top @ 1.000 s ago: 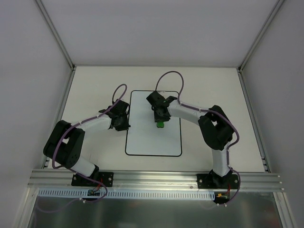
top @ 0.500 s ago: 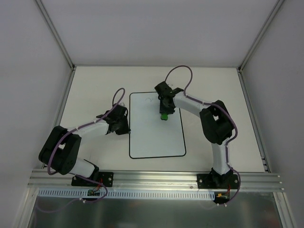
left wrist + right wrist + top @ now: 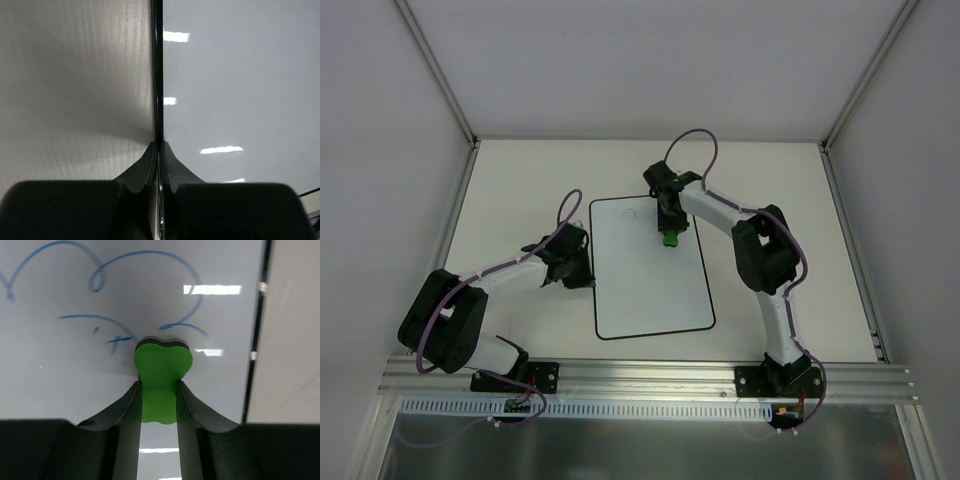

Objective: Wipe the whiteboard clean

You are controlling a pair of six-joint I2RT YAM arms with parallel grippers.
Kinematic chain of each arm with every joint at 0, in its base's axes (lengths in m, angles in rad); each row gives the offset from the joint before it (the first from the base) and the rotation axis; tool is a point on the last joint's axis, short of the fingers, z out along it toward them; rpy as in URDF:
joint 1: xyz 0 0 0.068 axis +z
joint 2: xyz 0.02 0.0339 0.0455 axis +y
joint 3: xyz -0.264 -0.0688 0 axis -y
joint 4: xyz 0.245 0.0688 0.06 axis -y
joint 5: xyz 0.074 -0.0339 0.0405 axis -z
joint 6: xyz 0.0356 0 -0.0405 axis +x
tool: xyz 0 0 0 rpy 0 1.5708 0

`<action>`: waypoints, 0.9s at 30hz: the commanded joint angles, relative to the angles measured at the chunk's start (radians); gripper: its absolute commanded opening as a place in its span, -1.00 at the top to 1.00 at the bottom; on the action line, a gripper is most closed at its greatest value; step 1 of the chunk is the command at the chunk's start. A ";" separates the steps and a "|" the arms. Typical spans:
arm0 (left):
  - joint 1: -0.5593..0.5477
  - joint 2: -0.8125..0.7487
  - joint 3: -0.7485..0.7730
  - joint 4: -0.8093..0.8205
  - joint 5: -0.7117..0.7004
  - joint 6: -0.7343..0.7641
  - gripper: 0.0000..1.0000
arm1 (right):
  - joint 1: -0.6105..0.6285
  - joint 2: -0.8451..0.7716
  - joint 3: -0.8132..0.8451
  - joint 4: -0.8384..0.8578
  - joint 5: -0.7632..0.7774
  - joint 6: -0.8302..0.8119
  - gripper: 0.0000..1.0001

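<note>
Now, over on the left: L gripper [image 3: 586,280] sits low on the table [image 3: 510,190], fingers [image 3: 150,160] pinched tight on the whiteboard [image 3: 650,290] at its black left border. Wrist cam shows that edge running straight btwn the tips. Board lies flat mid-table, btwn both arms, slightly skewed w/ its near end swung right. Moving right: R gripper [image 3: 669,232] is over the board's far part, nearer the right border, clamped on the green eraser [image 3: 162,362], which presses onto the white surface. And the blue doodle [image 3: 75,316] loops just beyond the eraser, a couple of strokes reaching its far edge.
</note>
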 commanded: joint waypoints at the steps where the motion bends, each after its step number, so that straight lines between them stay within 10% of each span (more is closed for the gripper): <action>1: -0.018 0.018 -0.063 -0.201 0.007 0.013 1.00 | 0.125 0.090 0.066 -0.079 -0.106 -0.025 0.99; 27: -0.036 -0.071 -0.111 -0.223 0.017 -0.013 1.00 | -0.096 0.173 0.216 -0.167 -0.051 -0.059 0.99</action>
